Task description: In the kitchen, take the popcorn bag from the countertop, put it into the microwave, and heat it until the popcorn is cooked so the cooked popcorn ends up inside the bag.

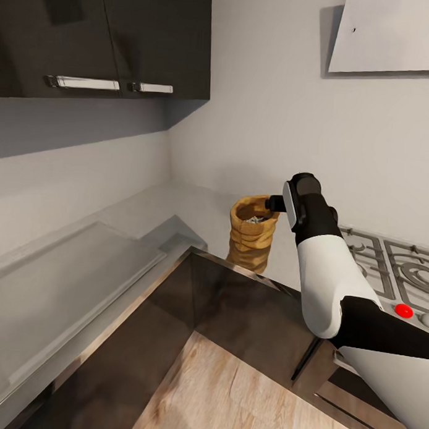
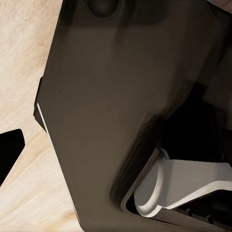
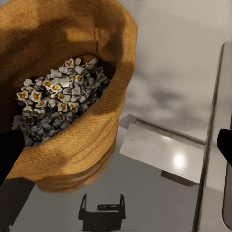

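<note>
- The popcorn bag (image 1: 253, 233) stands upright on the countertop (image 1: 178, 204), in the corner near the front edge, beside the gas hob (image 1: 386, 264).
- My right gripper (image 1: 275, 203) is at its rolled rim; in my wrist view one fingertip sits against the rim and the other is well off it, so it is spread apart.
- Bare countertop stretches along the wall past the bag.
- Popcorn (image 3: 60, 99) heaps inside the bag.
- My left gripper's state I cannot tell.

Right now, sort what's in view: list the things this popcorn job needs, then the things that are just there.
For the job:
popcorn bag
popcorn inside it
countertop under the bag
right pincer at the bag's rim

Just there:
gas hob with red knob
wall cabinets
range hood
</note>
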Controlling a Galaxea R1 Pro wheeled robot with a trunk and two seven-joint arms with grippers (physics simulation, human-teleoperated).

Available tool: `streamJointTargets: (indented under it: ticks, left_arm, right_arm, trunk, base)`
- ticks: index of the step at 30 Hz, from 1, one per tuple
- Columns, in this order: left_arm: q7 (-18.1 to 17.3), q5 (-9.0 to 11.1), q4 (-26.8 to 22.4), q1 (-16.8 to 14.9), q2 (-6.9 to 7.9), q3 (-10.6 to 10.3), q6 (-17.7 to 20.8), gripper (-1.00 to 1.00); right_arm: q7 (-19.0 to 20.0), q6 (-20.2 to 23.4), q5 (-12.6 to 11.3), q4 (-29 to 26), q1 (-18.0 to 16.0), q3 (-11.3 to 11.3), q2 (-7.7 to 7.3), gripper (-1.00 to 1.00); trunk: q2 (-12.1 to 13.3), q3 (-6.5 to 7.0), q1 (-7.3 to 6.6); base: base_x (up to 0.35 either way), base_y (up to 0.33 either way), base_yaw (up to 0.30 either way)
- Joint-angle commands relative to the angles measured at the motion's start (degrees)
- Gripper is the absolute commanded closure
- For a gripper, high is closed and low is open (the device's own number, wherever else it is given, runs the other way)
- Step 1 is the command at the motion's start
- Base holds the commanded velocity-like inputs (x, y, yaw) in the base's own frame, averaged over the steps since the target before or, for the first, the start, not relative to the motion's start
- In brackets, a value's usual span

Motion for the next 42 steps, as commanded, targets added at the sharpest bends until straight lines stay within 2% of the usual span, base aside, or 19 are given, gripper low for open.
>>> streamJointTargets:
  ticks: [1,17,24,26,42]
  left_arm:
    - [0.0,0.2,-0.1,0.0,-0.01,0.1,-0.1,-1.00]
    - [0.0,0.2,-0.1,0.0,0.00,0.0,-0.1,-1.00]
    - [0.0,0.2,-0.1,0.0,-0.01,-0.1,-0.1,-1.00]
    - [0.0,0.2,-0.1,0.0,-0.01,-0.1,-0.1,-1.00]
    - [0.0,0.2,-0.1,0.0,0.03,0.0,-0.1,-1.00]
  right_arm:
    - [0.0,0.2,0.2,0.0,0.0,-0.2,0.07,-1.00]
    - [-0.4,0.2,0.0,0.5,0.0,-0.2,0.07,-1.00]
    - [-0.9,0.1,0.0,6.1,0.0,-0.4,-0.07,-1.00]
    - [-1.0,-1.1,0.1,7.1,0.0,-0.4,-0.16,-1.00]
    - [-0.8,-1.7,0.1,7.7,0.0,-0.7,-0.65,-1.00]
  trunk:
    - [0.0,-0.05,0.01]
    - [0.0,-0.05,0.01]
    - [0.0,-0.05,0.01]
    - [0.0,-0.05,0.01]
    - [0.0,-0.05,0.01]
  base:
    - [0.000,0.000,0.000]
    - [0.127,0.000,0.000]
    - [0.130,0.000,0.000]
    - [0.139,0.000,0.000]
    - [0.096,0.000,0.000]
